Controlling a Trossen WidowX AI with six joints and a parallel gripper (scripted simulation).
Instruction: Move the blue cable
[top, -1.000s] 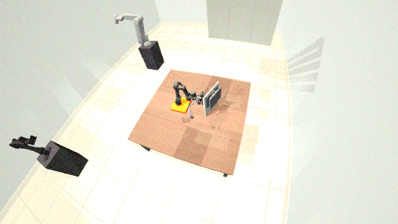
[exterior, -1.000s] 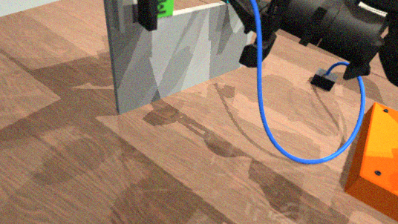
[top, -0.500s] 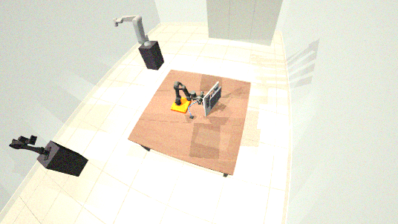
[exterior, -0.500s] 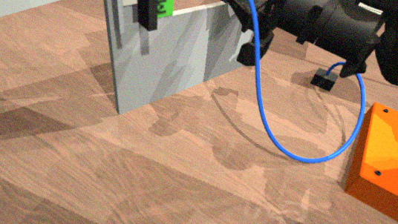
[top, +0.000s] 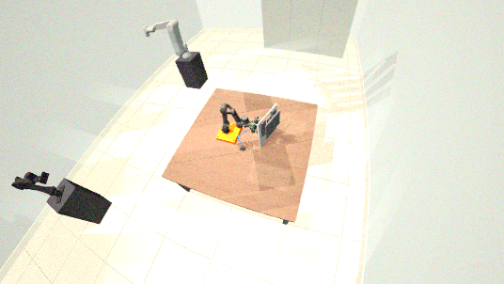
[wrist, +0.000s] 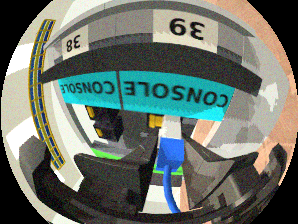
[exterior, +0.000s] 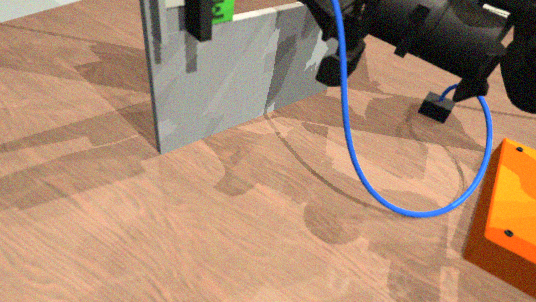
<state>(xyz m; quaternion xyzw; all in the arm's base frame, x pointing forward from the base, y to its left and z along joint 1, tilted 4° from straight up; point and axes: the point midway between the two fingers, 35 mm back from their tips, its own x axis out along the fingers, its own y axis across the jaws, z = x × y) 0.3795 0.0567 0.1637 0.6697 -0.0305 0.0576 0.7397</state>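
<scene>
Gripper [top: 254,127] [wrist: 168,136] mostly closed on the blue plug [wrist: 170,154] — fingers either side of it, cable [top: 240,140] [exterior: 348,131] [wrist: 170,190] running out behind. Plug sits right at the panel [top: 263,133] [exterior: 215,85], just by the larger cyan CONSOLE label [wrist: 175,95], under the "39" tag [wrist: 186,28] in the wrist view. Can't tell if it's seated in the port or just in front of it, nor which server that is. In the exterior view the cable hangs in a loop to a small black block [top: 243,148] [exterior: 436,107] on the wooden table [top: 221,174] [exterior: 200,240], near the orange base plate [top: 220,137] [exterior: 505,220] at right.
</scene>
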